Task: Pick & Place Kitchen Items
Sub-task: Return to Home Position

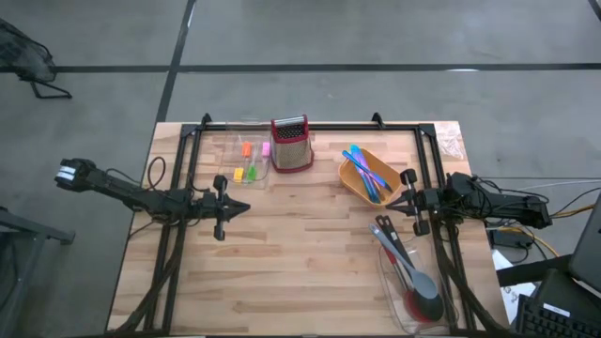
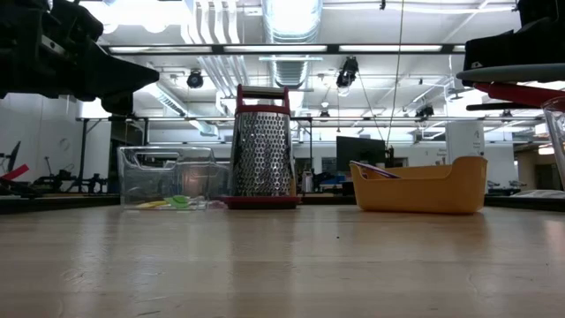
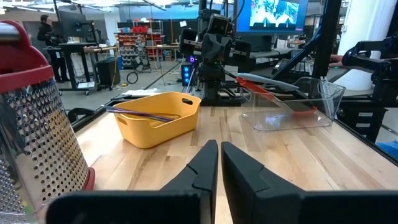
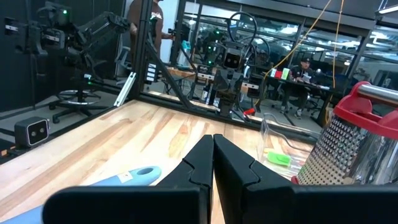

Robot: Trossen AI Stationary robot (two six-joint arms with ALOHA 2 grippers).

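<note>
Since neither arm holds anything, the lines run from the fingertips outward.

Left gripper (image 1: 240, 207): dark fingers (image 3: 198, 174) drawn together with only a sliver between them, empty, aimed across the bare pale wooden table (image 1: 300, 272).
Right gripper (image 1: 392, 205): dark fingers (image 4: 231, 171) pressed together on nothing, facing the left pair from well apart.
Why closed and raised: this looks like a parked pose, with the tips tucked away from every container.
Beside the right tips, back-rail side: shallow orange plastic tray (image 1: 349, 184) holding slim blue and purple utensils (image 1: 368, 173), laid slantwise with ends sticking out over the rim.
Beside the right tips, front-edge side: long clear plastic bin (image 1: 383, 265) with long black and grey spoons (image 1: 404, 258) lying lengthwise.
Near the left tips, back-rail side: small clear plastic bin (image 1: 228, 155) containing thumb-sized orange, pink, yellow and green pieces (image 1: 248, 161).
Beyond that bin: red-topped steel box grater (image 1: 291, 143), upright between the bin and the tray, untouched by either arm.
Loose items on the boards: none visible.
Progress: sorting seems complete.
</note>
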